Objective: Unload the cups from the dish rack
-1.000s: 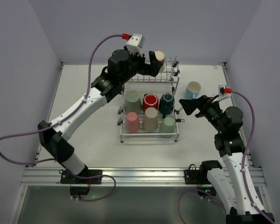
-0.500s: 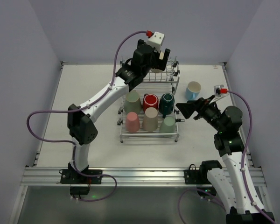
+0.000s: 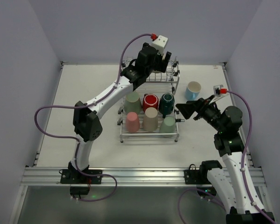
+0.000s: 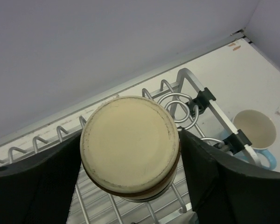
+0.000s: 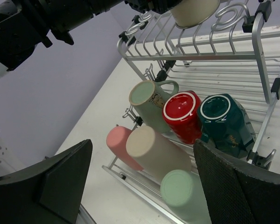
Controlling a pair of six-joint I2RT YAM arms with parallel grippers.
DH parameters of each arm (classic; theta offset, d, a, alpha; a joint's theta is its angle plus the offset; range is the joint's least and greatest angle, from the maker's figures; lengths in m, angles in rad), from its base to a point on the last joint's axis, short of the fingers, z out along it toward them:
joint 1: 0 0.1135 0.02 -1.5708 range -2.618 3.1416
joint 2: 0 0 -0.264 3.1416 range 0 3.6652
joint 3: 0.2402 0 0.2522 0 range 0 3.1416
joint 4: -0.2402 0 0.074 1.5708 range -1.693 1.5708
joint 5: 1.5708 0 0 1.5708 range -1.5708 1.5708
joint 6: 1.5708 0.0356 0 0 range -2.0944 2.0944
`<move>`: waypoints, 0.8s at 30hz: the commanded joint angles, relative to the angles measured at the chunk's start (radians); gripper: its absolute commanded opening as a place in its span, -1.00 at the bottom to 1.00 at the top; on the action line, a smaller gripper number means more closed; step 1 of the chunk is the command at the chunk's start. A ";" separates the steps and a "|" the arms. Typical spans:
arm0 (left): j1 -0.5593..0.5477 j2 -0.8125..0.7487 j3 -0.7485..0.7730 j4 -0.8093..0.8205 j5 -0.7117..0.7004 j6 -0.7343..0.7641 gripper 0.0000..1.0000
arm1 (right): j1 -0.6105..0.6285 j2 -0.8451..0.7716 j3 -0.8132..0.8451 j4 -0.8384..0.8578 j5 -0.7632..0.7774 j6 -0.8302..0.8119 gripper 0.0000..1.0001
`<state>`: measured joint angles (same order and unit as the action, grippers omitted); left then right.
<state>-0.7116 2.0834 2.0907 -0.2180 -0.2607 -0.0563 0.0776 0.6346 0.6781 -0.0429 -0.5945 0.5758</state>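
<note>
My left gripper (image 3: 160,62) is closing on the tan-brown cup (image 4: 129,145), with fingers (image 4: 203,163) on both sides. The cup is on the upper shelf of the dish rack (image 3: 173,80); the cup also shows in the right wrist view (image 5: 193,11). The lower tray holds the sage green (image 3: 132,101), red (image 3: 150,101), dark teal (image 3: 166,102), pink (image 3: 132,122), beige (image 3: 150,119) and mint green (image 3: 168,124) cups. The light blue cup (image 3: 193,89) stands on the table right of the rack. My right gripper (image 3: 185,109) is open and empty beside the rack's right side.
The rack's wire prongs (image 4: 177,100) lie just under the tan-brown cup. Walls close in the table (image 3: 84,102) at the back and on both sides. The left arm (image 3: 100,98) reaches across the table's left half to the rack.
The left arm has folded up and its wrist has turned, bringing the gripper around the tan-brown cup on the upper shelf. The right arm has barely moved.
</note>
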 commanded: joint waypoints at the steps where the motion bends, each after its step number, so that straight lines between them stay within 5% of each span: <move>1: 0.009 -0.011 0.014 0.034 0.032 0.026 0.36 | -0.001 -0.010 -0.012 0.037 -0.016 0.009 0.82; 4: 0.011 -0.057 -0.046 0.084 0.037 0.026 -0.05 | 0.002 -0.004 -0.023 0.077 -0.018 0.041 0.78; 7: 0.011 -0.143 -0.122 0.135 0.064 0.015 -0.19 | 0.005 0.008 -0.037 0.118 -0.025 0.099 0.75; 16: 0.009 -0.587 -0.576 0.385 0.265 -0.220 -0.24 | 0.175 0.049 -0.063 0.374 0.007 0.252 0.67; 24: 0.009 -0.951 -1.030 0.687 0.432 -0.620 -0.24 | 0.352 0.135 -0.043 0.581 0.052 0.320 0.50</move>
<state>-0.7071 1.1889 1.1866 0.2703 0.0883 -0.4675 0.3878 0.7597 0.6056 0.3820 -0.5735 0.8604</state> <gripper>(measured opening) 0.717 0.760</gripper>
